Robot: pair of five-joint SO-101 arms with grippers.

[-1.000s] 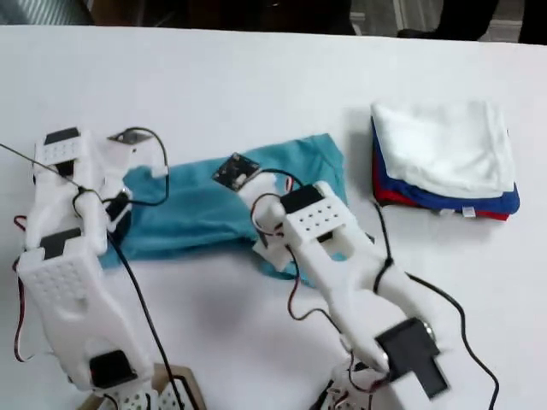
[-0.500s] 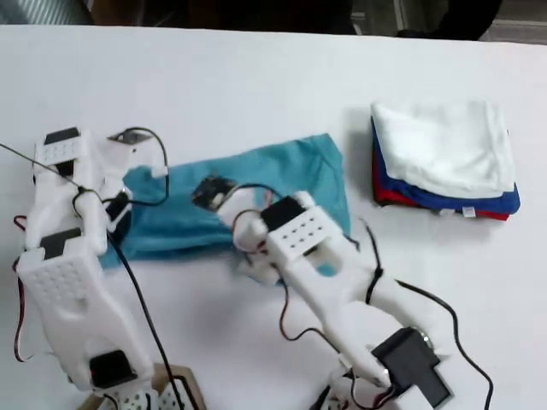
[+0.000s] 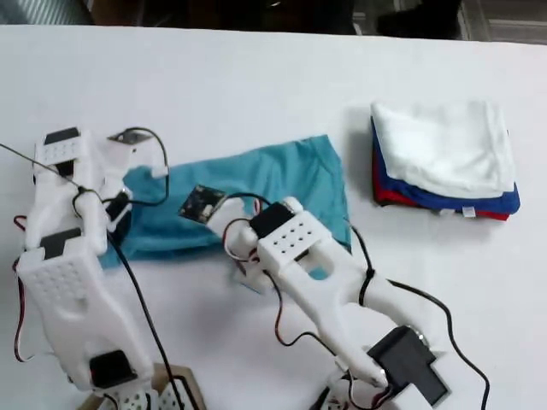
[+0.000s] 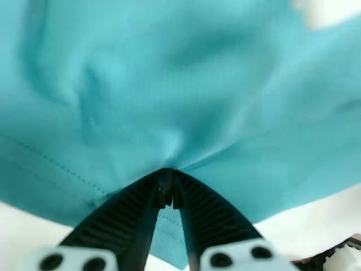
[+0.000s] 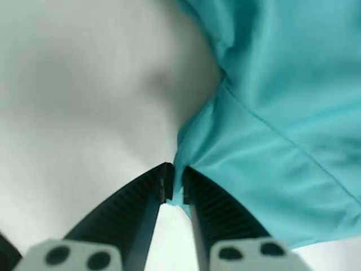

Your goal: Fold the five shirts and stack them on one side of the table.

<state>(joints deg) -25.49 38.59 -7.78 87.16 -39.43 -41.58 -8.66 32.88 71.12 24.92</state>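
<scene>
At worktop point(image 3: 214, 77) centre, teal shirt point(image 3: 256, 184) lies as long band. Left gripper point(image 4: 168, 183) pinches cloth at one end, likely anchoring it. Right gripper point(image 5: 176, 183) clamps near-edge hem, likely to carry fold across. Folded stack point(image 3: 444, 154) sits apart at side.
</scene>
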